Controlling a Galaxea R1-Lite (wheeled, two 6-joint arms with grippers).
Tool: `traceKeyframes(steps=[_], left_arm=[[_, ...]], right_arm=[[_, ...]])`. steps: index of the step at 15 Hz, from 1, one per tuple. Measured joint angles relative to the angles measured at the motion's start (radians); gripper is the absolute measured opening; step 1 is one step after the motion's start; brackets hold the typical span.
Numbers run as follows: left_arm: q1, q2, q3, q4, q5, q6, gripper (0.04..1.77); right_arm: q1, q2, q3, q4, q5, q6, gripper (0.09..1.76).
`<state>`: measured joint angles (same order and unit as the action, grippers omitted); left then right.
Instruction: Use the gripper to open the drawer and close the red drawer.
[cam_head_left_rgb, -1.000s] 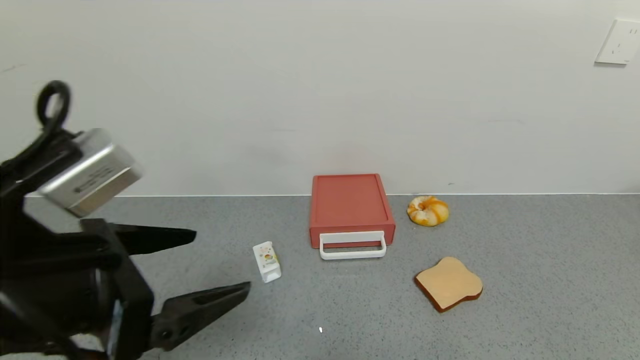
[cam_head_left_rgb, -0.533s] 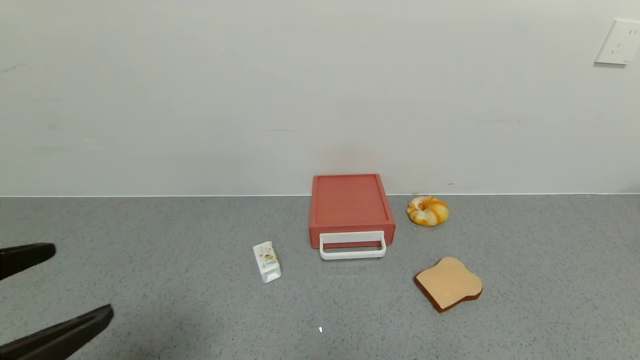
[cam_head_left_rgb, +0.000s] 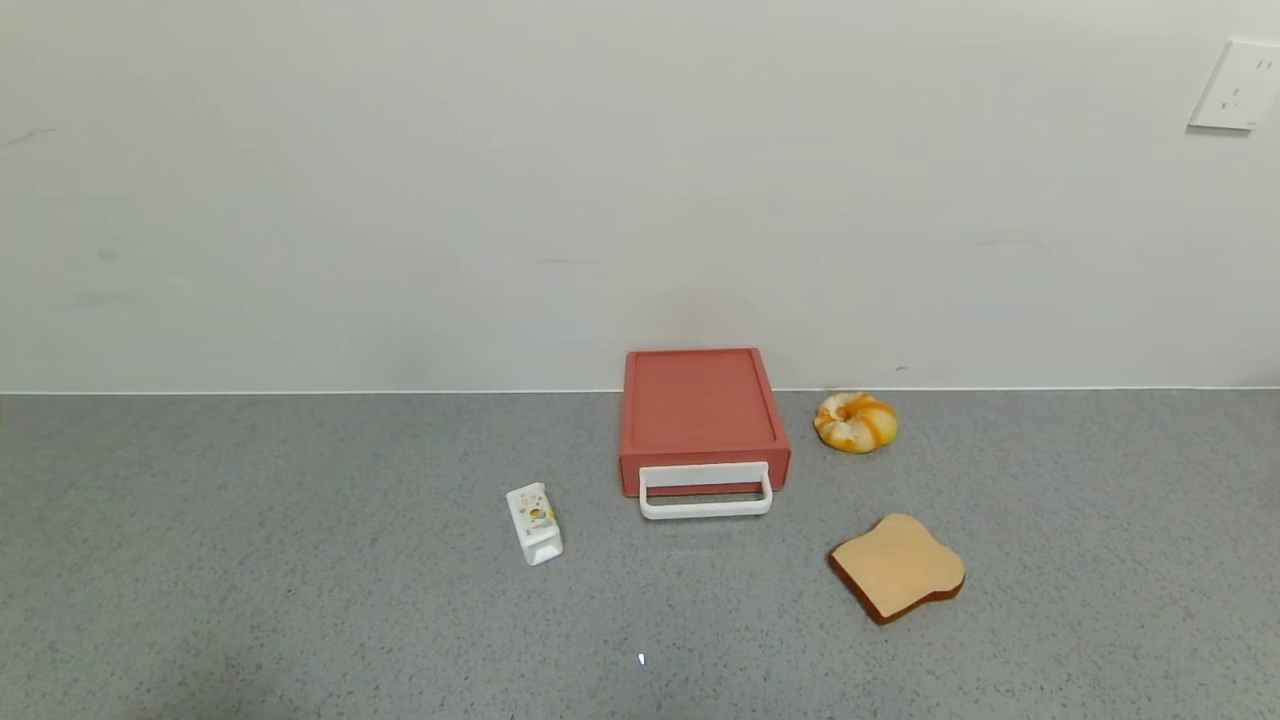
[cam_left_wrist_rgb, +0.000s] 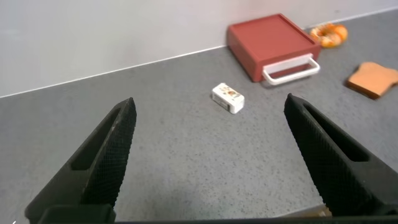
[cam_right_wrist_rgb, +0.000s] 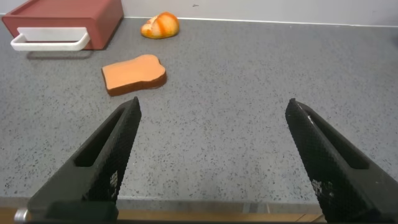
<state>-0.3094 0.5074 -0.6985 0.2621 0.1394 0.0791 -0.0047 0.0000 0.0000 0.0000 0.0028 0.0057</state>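
The red drawer box (cam_head_left_rgb: 702, 412) stands against the back wall, its tray pushed in and its white loop handle (cam_head_left_rgb: 706, 492) facing forward. It also shows in the left wrist view (cam_left_wrist_rgb: 268, 40) and the right wrist view (cam_right_wrist_rgb: 69, 18). Neither gripper shows in the head view. My left gripper (cam_left_wrist_rgb: 210, 107) is open and empty, high over the counter well to the left and in front of the box. My right gripper (cam_right_wrist_rgb: 212, 107) is open and empty near the counter's front edge, to the right of the box.
A small white carton (cam_head_left_rgb: 534, 523) lies left of the handle. A toast slice (cam_head_left_rgb: 898, 566) lies to the front right and a glazed bun (cam_head_left_rgb: 856, 421) right of the box. A wall socket (cam_head_left_rgb: 1236, 84) is at the upper right.
The left arm and its open gripper have drawn back to the left and out of the head view. The drawer and the other objects have not moved.
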Motion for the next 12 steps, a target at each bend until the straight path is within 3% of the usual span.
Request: traceKeyframes(steps=[7, 10, 12], left_arm=[[0.168, -0.120, 0.057, -0.004, 0.001, -0.001, 1.72], [0.204, -0.177, 0.093, -0.004, 0.005, 0.000, 1.72], [0.212, -0.207, 0.122, -0.012, 0.059, -0.007, 1.72]], right_arm=[[0.000, 0.000, 0.000, 0.000, 0.000, 0.000, 1.71], [0.000, 0.000, 0.000, 0.000, 0.000, 0.000, 1.71], [0.000, 0.000, 0.000, 0.000, 0.000, 0.000, 1.71]])
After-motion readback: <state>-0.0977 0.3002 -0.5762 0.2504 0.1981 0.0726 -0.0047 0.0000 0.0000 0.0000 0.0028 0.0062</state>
